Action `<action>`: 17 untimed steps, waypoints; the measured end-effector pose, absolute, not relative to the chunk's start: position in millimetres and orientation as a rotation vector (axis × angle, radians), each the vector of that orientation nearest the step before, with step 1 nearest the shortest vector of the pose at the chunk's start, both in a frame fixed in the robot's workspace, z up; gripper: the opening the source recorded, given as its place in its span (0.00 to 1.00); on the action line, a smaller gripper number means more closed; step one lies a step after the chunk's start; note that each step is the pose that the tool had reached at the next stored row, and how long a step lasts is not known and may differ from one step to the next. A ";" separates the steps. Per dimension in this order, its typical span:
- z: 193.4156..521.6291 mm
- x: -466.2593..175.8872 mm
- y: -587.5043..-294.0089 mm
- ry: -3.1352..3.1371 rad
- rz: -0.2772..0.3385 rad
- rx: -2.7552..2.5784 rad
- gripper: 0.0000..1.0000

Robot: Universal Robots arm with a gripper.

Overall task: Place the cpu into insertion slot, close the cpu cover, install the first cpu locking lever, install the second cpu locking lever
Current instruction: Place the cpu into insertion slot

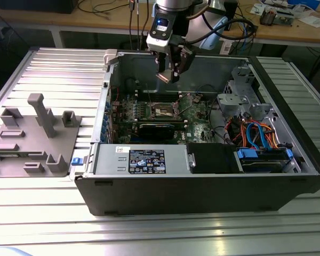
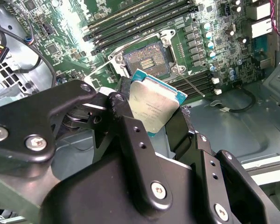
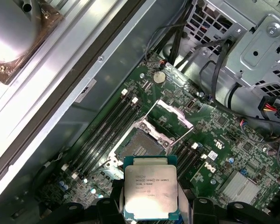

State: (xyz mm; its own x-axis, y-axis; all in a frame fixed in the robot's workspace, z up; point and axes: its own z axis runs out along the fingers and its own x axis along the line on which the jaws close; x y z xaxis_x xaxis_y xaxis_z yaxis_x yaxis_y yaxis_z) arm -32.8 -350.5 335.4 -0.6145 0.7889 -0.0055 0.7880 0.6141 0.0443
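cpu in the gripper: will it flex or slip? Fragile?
Probably stiff: the cpu looks like a flat metal-topped plate and sits straight between the fingers. Might slip: it seems pinched by its thin edges, and the top looks smooth. Likely light for the gripper; its thin green edge may chip against the slot rim.

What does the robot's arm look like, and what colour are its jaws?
The arm is silvery grey with a pale blue joint cap and black cables looping beside it. Its jaws are chunky black linked bars with silver screws.
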 end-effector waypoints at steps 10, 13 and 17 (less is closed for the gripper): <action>335.4 -32.8 -350.5 2.792 0.058 1.384 0.54; 335.4 -32.8 -350.5 2.791 0.058 1.387 0.54; 335.4 -32.8 -350.5 2.788 0.058 1.392 0.54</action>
State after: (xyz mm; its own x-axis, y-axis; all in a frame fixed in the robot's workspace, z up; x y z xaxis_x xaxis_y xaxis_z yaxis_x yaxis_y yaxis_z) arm -32.8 -350.5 335.4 -0.6008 0.7994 -0.0055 0.7985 0.6004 0.0443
